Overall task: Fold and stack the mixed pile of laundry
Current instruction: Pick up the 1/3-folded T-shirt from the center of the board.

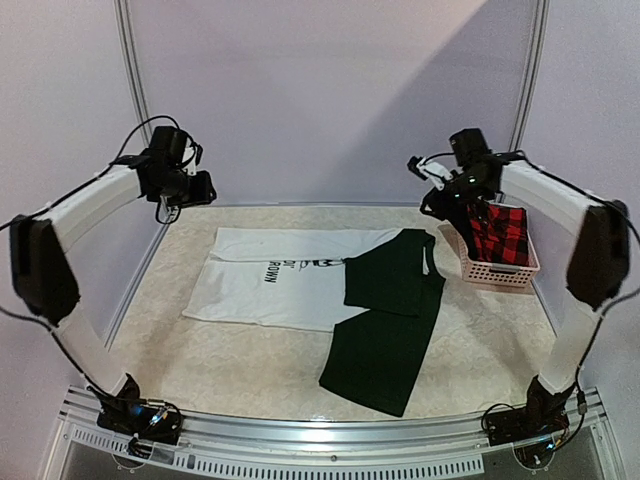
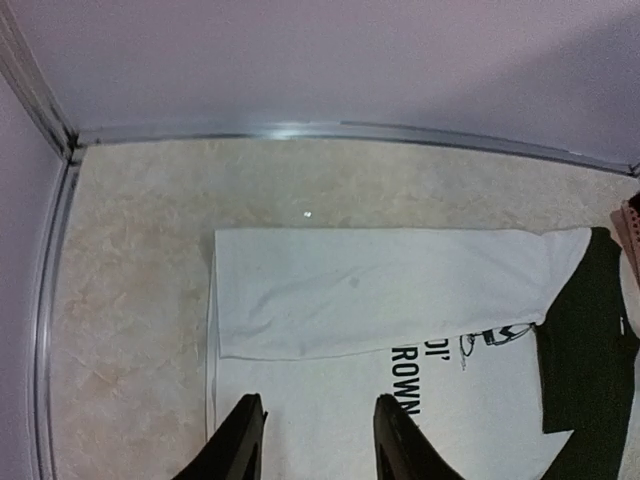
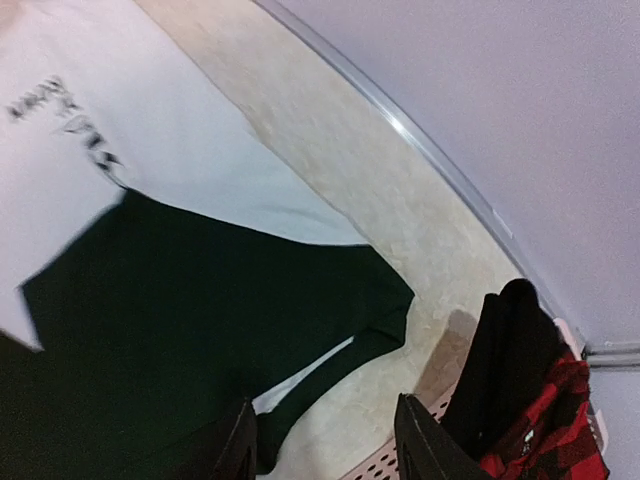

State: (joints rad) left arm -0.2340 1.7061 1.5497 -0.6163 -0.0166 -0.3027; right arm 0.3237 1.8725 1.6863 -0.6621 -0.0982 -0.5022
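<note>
Beige desk (image 1: pixel 240 365): white T-shirt (image 2: pixel 380 290) beneath the left fingers (image 2: pixel 235 445), its dark green sleeve (image 3: pixel 180 330) beneath the right fingers (image 3: pixel 425 440); both pairs parted, empty.

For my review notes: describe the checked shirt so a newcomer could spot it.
On the pale marbled table, look to the far right edge for a small pink perforated plastic basket. The red-and-black checked flannel shirt is bunched inside it. It alone is patterned; the white printed T-shirt with dark green sleeves lies partly folded mid-table.
</note>
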